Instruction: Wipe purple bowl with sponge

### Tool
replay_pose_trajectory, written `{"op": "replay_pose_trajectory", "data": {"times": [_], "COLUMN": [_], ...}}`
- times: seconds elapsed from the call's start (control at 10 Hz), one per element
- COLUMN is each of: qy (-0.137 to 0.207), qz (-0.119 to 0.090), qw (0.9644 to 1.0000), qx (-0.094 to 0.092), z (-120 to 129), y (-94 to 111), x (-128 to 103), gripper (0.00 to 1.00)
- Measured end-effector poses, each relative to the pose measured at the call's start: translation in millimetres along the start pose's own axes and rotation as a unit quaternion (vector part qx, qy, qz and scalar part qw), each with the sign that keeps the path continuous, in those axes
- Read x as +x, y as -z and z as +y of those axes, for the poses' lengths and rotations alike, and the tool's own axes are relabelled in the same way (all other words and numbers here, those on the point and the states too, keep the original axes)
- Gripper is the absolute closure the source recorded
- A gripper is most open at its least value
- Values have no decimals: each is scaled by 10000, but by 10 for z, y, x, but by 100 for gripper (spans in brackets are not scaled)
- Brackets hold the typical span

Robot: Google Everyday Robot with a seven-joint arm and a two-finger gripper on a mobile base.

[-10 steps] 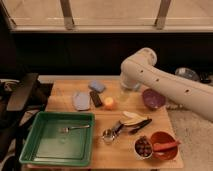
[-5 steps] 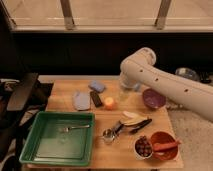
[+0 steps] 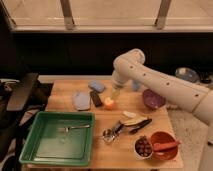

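- A green tray sits at the near left corner of the wooden table, with a fork lying inside it.
- At the near right, an orange-red bowl stands just beside a small bowl of dark round fruit.
- Toward the middle lie a metal scoop-like utensil, a pale peeled piece and a black-handled tool, close together.
- A small orange object stands near the table's centre; left of it are a dark block and a flat pale grey-blue cloth.
- The gripper hangs at the end of the white arm, just above the orange object. Whether it is parted or closed cannot be told; nothing can be made out in its grasp.
- The purple bowl rests on the table to the right of the gripper, partly behind the arm.
- The sponge lies on the table further back, left of the gripper, apart from it and well apart from the purple bowl.
- A small blue cup stands at the back edge, beside the arm.
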Motion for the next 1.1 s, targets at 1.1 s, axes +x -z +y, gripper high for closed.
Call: {"op": "replay_pose_trajectory", "data": {"times": [1.1], "qy": [-451], "qz": [-499], "qw": [9977], "qx": [120], "z": [-401], "y": [-375], "x": [-108], "gripper": [35]}}
